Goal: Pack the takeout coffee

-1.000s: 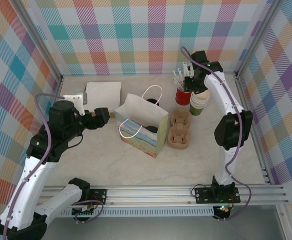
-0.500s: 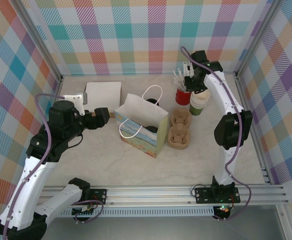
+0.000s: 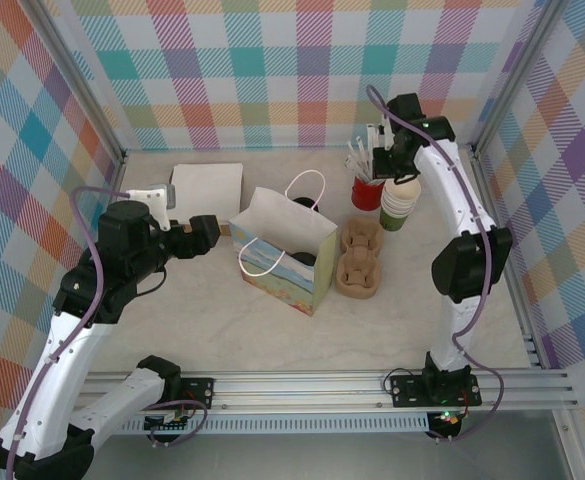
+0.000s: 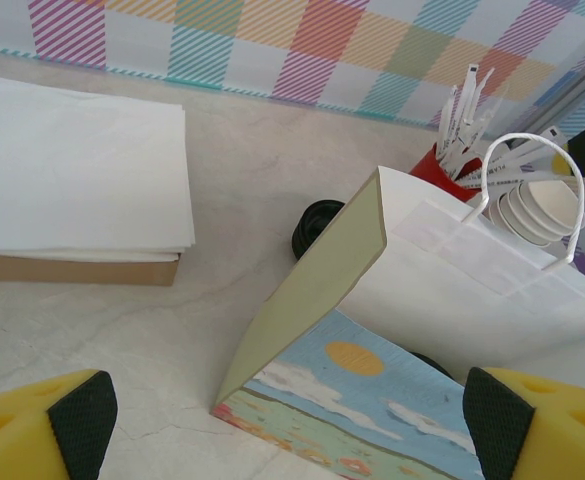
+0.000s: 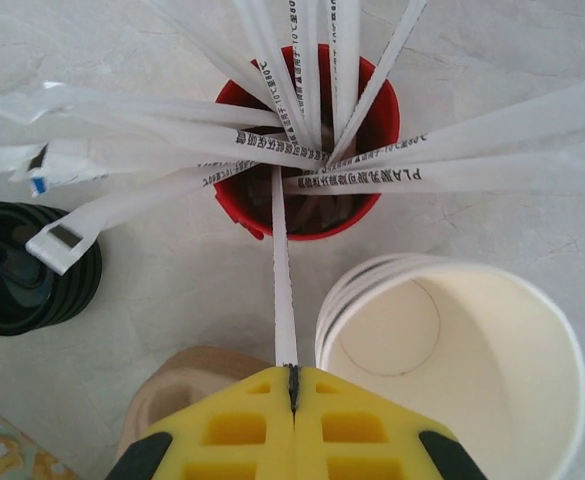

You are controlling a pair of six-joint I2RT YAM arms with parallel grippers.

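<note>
Paper cup (image 5: 452, 370) just beside right gripper (image 5: 294, 382)

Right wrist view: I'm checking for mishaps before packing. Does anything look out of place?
No: the right claw is shut on one white paper-wrapped straw whose far end sits in the red cup, a fitting grab for packing coffee. The other straws splay wide, some drooping over the stacked black plastic lids.

Table (image 3: 222, 320): you had a pale, marbled top.
Paper bag (image 3: 284, 255): your landmark; it stood open near the middle.
White sheets (image 3: 207, 184): stacked flat on a brown base, behind and left of the bag.
Black lids (image 4: 315, 228): just behind the bag.
Pulp carrier (image 3: 360, 260): just right of the bag.
Red cup (image 3: 366, 192): right of the bag, farther back.
Paper cups (image 3: 396, 205): you had these nested, farthest right of the bag.
</note>
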